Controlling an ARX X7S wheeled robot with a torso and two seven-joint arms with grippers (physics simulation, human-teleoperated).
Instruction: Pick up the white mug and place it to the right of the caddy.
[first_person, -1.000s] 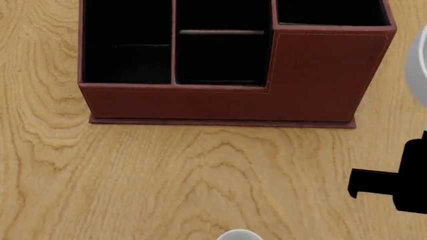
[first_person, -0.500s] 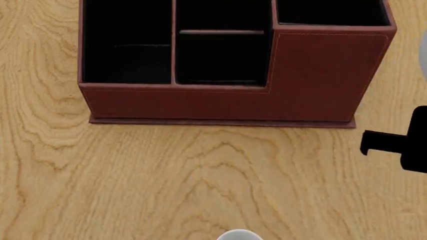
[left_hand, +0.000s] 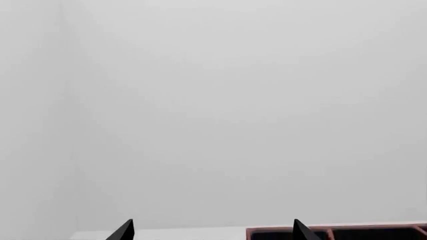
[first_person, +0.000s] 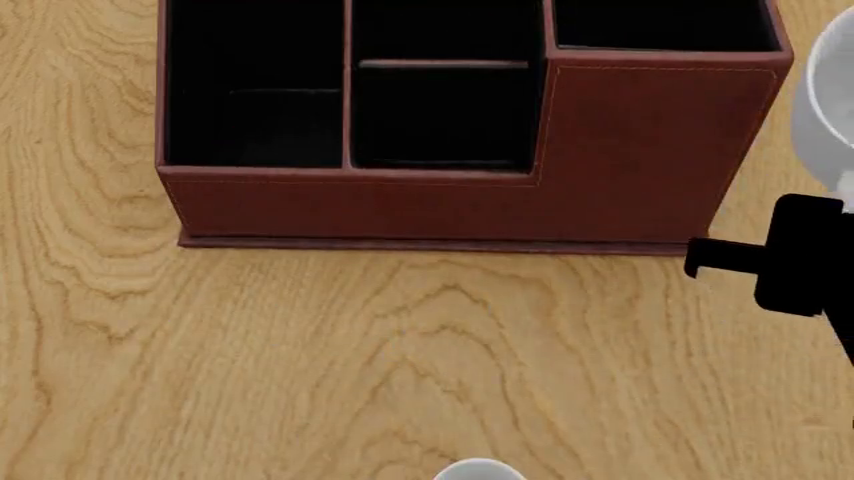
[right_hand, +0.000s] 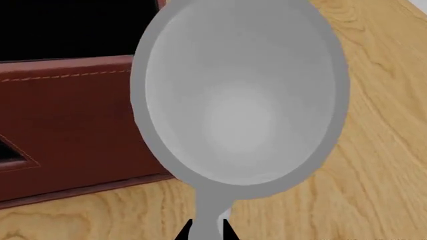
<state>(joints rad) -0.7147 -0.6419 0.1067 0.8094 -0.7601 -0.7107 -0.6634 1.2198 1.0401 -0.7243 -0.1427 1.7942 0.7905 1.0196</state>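
right wrist view alone shows white mug's (right_hand: 240, 95) handle pinched by right gripper (right_hand: 207, 231).

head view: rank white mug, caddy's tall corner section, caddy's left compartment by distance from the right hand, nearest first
1. white mug: at the right edge, right above the right hand.
2. Caddy's tall corner section: on the caddy's right side, left of the hand.
3. Caddy's left compartment: on the far left side.
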